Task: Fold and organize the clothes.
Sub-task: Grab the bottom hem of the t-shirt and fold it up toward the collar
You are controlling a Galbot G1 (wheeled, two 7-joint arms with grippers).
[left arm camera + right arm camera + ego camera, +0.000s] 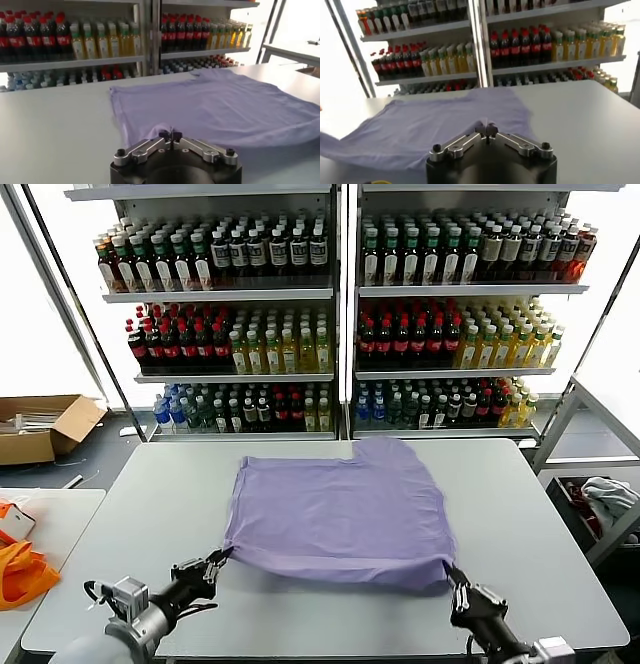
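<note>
Both of my tools sit at the near edge of the surface (560, 584), each pinching a near corner of the T-shirt (340, 514). My left tool (213, 563) has its fingers pressed together on the near left corner, and the cloth rises in a small peak where I hold it; my left wrist view shows the purple fabric bunched right at the closed fingertips (170, 135). My right tool (458, 586) is clamped the same way on the near right corner, its tips (489, 129) meeting on the hem with the cloth spreading away beyond them.

Lavender and plain on the side facing up, the T-shirt lies spread across the middle of the grey surface, roughly square, with one sleeve poking out at the far right corner. Behind the surface stand shelves (340, 289) packed with bottles. Off to my left sit a cardboard box (45, 427) on the floor and some orange fabric (22, 572) on a neighbouring surface
</note>
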